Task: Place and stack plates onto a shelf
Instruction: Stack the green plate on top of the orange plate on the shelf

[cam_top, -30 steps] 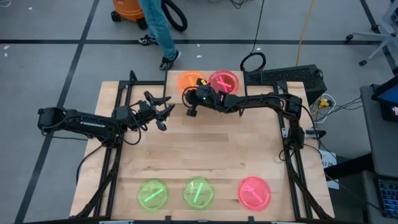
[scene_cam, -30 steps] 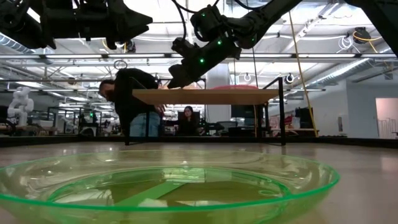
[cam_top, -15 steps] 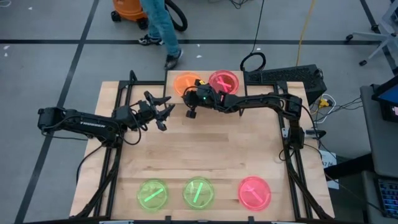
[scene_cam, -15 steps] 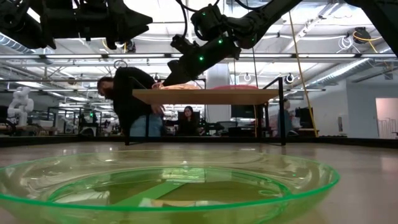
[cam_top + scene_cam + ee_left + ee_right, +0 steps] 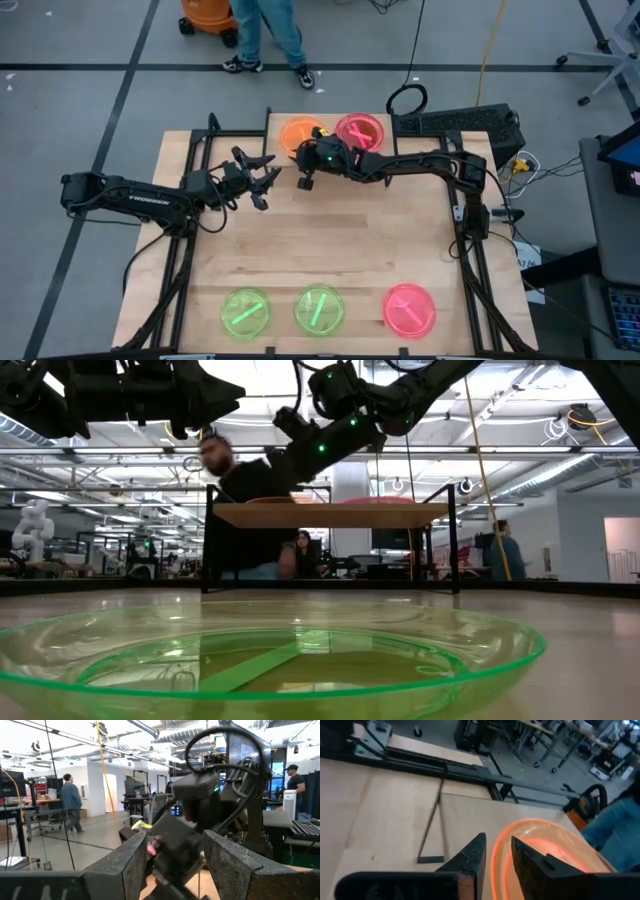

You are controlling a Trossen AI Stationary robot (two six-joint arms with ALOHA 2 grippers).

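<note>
A large workshop with grey floor and overhead pipes lies beyond the pale wooden tabletop [image 5: 330, 250]; a person in blue jeans [image 5: 275, 35] stands on the floor just past the table's far edge.

At that far edge stands the small light-wood shelf on thin black legs [image 5: 275, 135]. Two plates lie side by side on it: a translucent orange round plastic plate [image 5: 297, 131] and a translucent pink-red plate with a bright cross [image 5: 360, 129]. Well away from the shelf, along the table's near edge, wait two neon green plates [image 5: 245, 311] [image 5: 319, 309] and another pink-red plate [image 5: 410, 307].

The right gripper [image 5: 495, 851] sits at the shelf, directly at the orange plate's near rim. Its fingers straddle that rim with a narrow gap, and the rim glows between them; whether they still pinch it I cannot tell. The plate appears to rest flat on the board, so the step in hand looks like the release of the orange plate.

The left gripper [image 5: 175, 855] hovers beside the shelf's left end, over the tabletop, its fingers about half open and holding nothing.

Next, the right gripper likely needs to part fully and back off level from the shelf, without dragging the plate off the edge, then travel to the near-edge row for another plate, probably to stack on one already shelved.
</note>
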